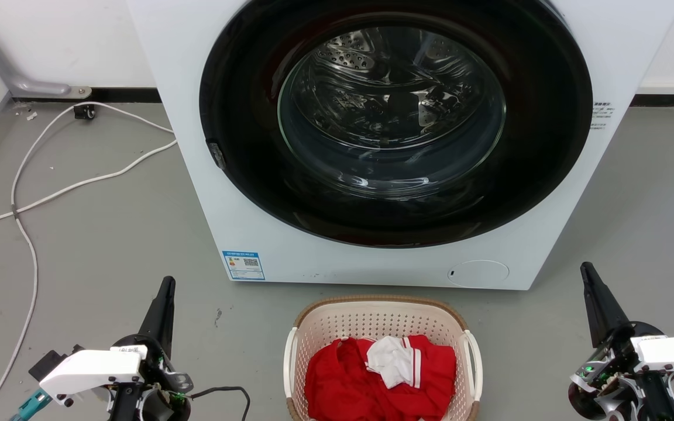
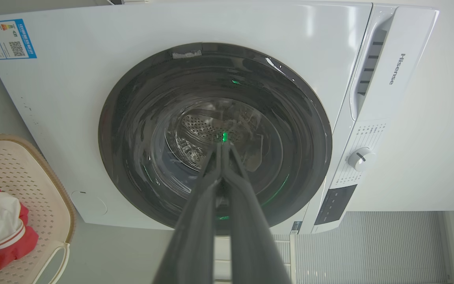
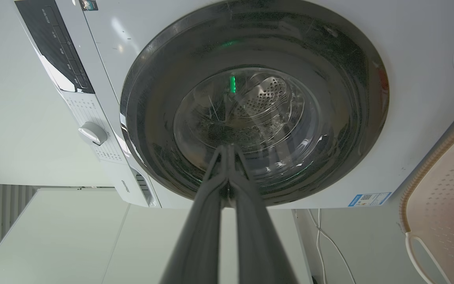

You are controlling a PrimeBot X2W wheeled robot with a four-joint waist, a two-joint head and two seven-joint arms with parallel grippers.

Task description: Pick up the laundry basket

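The laundry basket (image 1: pixel 372 318), cream perforated plastic with a brown rim and white side handles, stands on the floor at the bottom middle of the head view, holding red and white clothes (image 1: pixel 381 371). It also sits at the left edge of the left wrist view as the laundry basket (image 2: pixel 34 185), and at the right edge of the right wrist view as the laundry basket (image 3: pixel 440 189). My left gripper (image 1: pixel 167 282) is shut and empty, left of the basket. My right gripper (image 1: pixel 585 268) is shut and empty, off to the basket's right. Both point toward the washer.
A white front-loading washer (image 1: pixel 208 117) with a closed dark round door (image 1: pixel 395 123) stands just behind the basket. White cables (image 1: pixel 24 222) trail across the grey floor at the left. A black cable (image 1: pixel 226 390) lies by my left arm.
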